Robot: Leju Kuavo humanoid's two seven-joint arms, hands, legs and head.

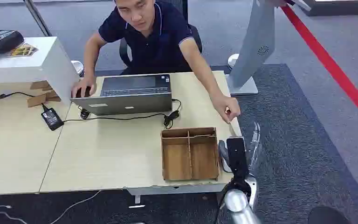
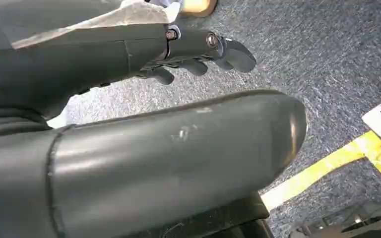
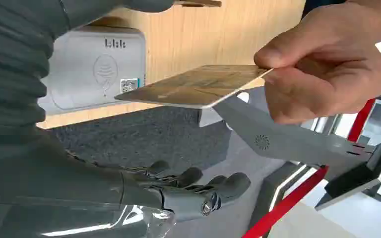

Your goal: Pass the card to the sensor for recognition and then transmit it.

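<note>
A person's hand pinches a gold-beige card by one end and holds it flat just above my right hand. That hand lies with its fingers spread and nothing in it, a gap between it and the card. The white card sensor lies on the wooden table just beyond the card. In the head view my right hand is at the table's right edge, below the person's hand. My left hand hangs over the carpet, its fingers loosely bent and holding nothing.
A person sits behind the table at a grey laptop. An empty wooden divided box stands left of my right hand. A grey panel on a stand rises at the far right corner, and a red floor line runs beyond it.
</note>
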